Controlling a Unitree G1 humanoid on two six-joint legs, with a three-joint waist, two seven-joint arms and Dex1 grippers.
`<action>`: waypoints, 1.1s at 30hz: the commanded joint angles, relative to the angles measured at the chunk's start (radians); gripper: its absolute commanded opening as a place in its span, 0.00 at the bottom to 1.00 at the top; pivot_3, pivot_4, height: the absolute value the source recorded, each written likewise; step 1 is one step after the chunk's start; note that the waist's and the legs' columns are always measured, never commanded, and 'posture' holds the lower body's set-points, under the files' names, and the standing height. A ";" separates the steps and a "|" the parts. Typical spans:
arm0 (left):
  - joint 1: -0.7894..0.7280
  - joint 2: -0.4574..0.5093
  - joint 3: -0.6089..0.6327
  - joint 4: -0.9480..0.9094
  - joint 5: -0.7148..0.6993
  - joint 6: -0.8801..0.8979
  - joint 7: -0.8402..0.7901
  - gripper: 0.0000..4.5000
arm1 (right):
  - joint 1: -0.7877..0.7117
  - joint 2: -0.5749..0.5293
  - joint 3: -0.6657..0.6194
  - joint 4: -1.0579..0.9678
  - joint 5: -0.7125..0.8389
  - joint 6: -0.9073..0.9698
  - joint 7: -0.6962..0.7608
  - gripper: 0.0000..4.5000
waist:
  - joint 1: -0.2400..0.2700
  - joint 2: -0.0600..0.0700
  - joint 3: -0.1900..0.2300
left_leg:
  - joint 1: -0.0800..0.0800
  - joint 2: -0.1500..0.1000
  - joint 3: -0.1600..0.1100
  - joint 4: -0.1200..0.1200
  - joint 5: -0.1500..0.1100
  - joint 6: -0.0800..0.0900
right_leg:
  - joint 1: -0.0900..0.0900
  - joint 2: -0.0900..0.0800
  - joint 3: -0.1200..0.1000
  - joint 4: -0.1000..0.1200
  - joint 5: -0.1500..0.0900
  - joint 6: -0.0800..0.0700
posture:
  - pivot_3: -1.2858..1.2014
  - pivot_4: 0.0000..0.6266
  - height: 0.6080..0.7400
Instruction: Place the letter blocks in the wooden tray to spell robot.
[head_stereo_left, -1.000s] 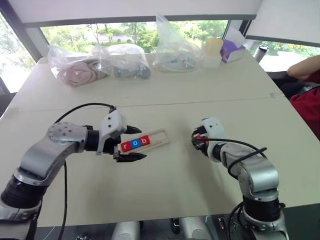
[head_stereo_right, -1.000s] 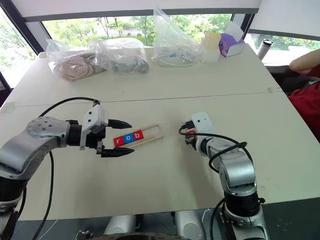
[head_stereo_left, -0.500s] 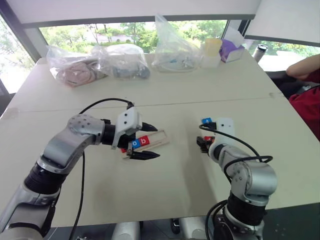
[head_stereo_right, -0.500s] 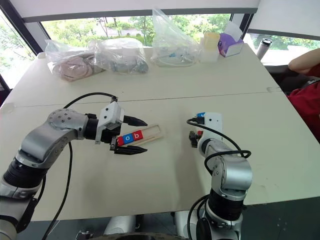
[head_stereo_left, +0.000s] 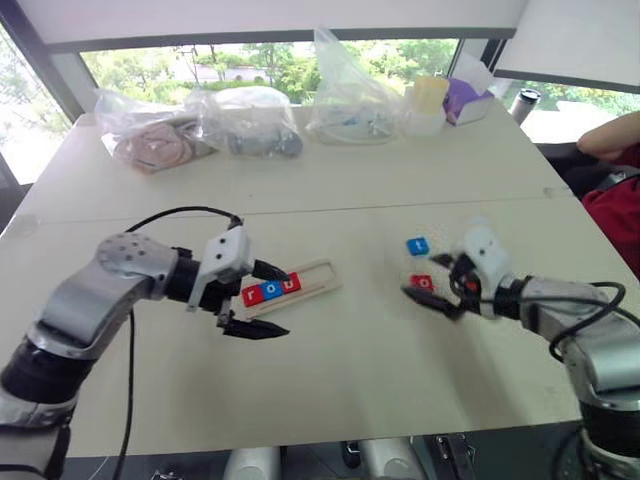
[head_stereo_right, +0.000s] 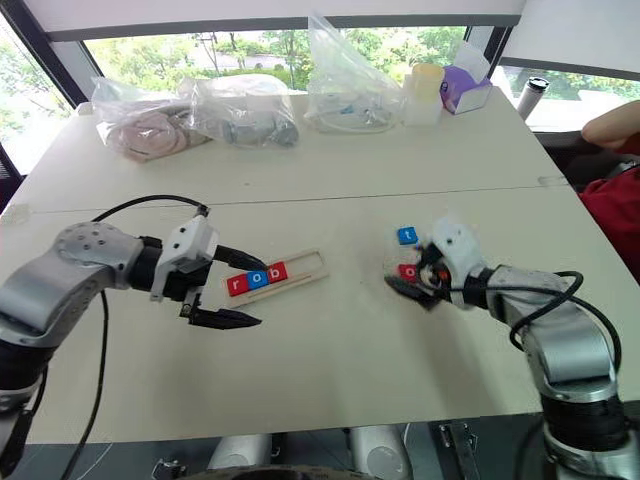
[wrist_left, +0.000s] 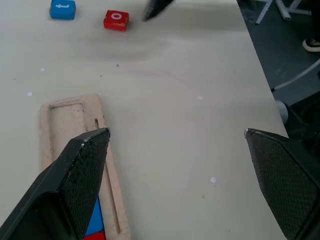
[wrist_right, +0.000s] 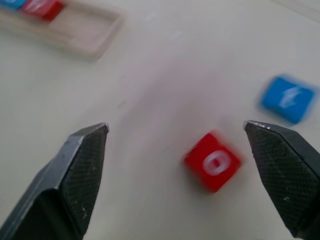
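Left gripper (head_stereo_right: 228, 290): near left of the bench (head_stereo_right: 330, 370), jaws spread wide and holding nothing, one finger just near of the wooden tray's left end, the other at that end's far edge (whether either touches the rim cannot be told).

Wooden tray (head_stereo_right: 305, 268): pale, long and narrow, lying flat on the bench left of centre, its right end angled slightly to the far side. Left part occupied, right part bare.

Letter blocks in tray, left to right: red r block (head_stereo_right: 236, 285), blue o block (head_stereo_right: 258, 279), red b block (head_stereo_right: 277, 272), side by side and touching.

Right gripper (head_stereo_right: 420, 282): near right of the bench, pointing left toward the loose blocks, jaws wide and empty; the red loose block lies between its fingers in the head views, resting on the bench.

Red o block, loose (head_stereo_right: 408, 271): flat on the bench, well apart from the tray to its right, letter up (legible in the right wrist view).

Blue t block, loose (head_stereo_right: 406, 236): just far of the red loose block, flat on the bench, not touching it.

Far side of bench, left to right: plastic bag with pinkish contents (head_stereo_right: 145, 128); plastic bag with grey contents (head_stereo_right: 245, 118); tall clear plastic bag (head_stereo_right: 345, 85); pale lidded container (head_stereo_right: 422, 92); purple tissue box (head_stereo_right: 465, 90).

Far right, beyond the bench: a person's arm (head_stereo_right: 610, 128) in a red garment, and a pale cylinder with a dark lid (head_stereo_right: 528, 97).
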 joint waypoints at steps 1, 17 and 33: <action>0.017 0.029 0.055 -0.036 -0.008 0.005 0.017 1.00 | -0.060 -0.055 0.067 0.189 -0.063 -0.304 0.129 0.99 | -0.004 -0.001 0.000 | 0.000 0.000 0.001 0.001 0.000 0.000 | 0.000 0.000 0.001 0.000 -0.001 -0.002 | 0.52 0.24 1.00; 0.152 0.092 0.181 -0.132 -0.051 0.078 0.117 1.00 | -0.383 -0.005 0.223 0.855 -0.196 -0.839 0.306 0.87 | 0.007 -0.001 0.001 | 0.001 0.000 0.000 0.002 0.000 -0.001 | 0.001 0.000 0.000 0.004 0.001 -0.001 | 0.52 0.24 1.00; 0.256 0.142 0.232 -0.057 0.000 0.030 0.144 1.00 | -0.553 0.232 0.301 0.538 -0.081 -0.430 0.264 0.26 | -0.015 0.000 0.002 | 0.011 0.003 -0.001 0.000 0.001 -0.001 | 0.005 0.001 0.001 0.008 0.001 -0.005 | 0.52 0.24 1.00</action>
